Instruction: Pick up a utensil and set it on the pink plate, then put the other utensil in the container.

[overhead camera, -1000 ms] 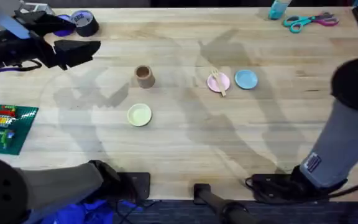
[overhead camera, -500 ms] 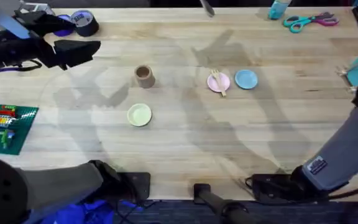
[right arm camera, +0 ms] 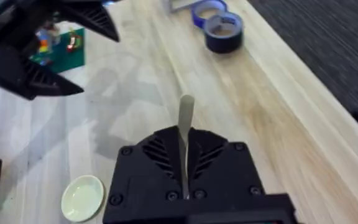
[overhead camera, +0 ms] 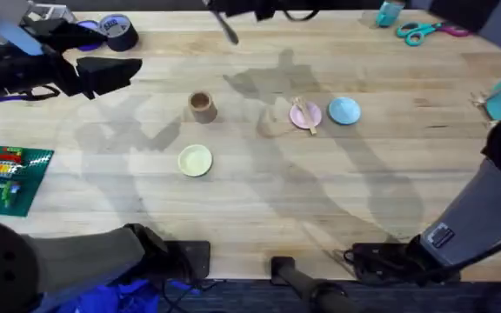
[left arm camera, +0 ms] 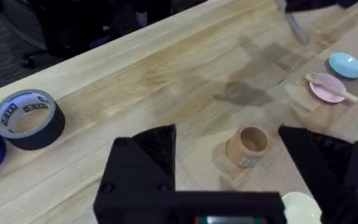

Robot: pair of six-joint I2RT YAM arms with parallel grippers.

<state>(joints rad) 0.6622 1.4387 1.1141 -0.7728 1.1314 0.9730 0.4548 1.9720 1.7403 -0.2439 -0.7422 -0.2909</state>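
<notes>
In the overhead view, the wooden fork lay on the small round pink plate near the middle of the surface, its long axis running diagonally across the plate, with one end overhanging the rim on the side nearer the arm bases. The light blue plate sat just beside the pink plate, and the tan-brown cylindrical container stood upright well apart from both, with the pale yellow dish nearer the bases. The left pincer hovered at the far left with its fingers spread apart, grasping nothing. At the far edge, a slim pale utensil hung tilted below the dark mass of the right arm. A roll of dark tape, scissors and a block model lay at the margins. In the left wrist view, the container stood open end up between the released black fingers, with the pink plate beyond it carrying the fork; the tines were at the end away from the blue plate. In the right wrist view, the right pincer was clenched on the thin handle of the wooden spoon, which hung down across the fingers above the surface; its bowl was hidden.
</notes>
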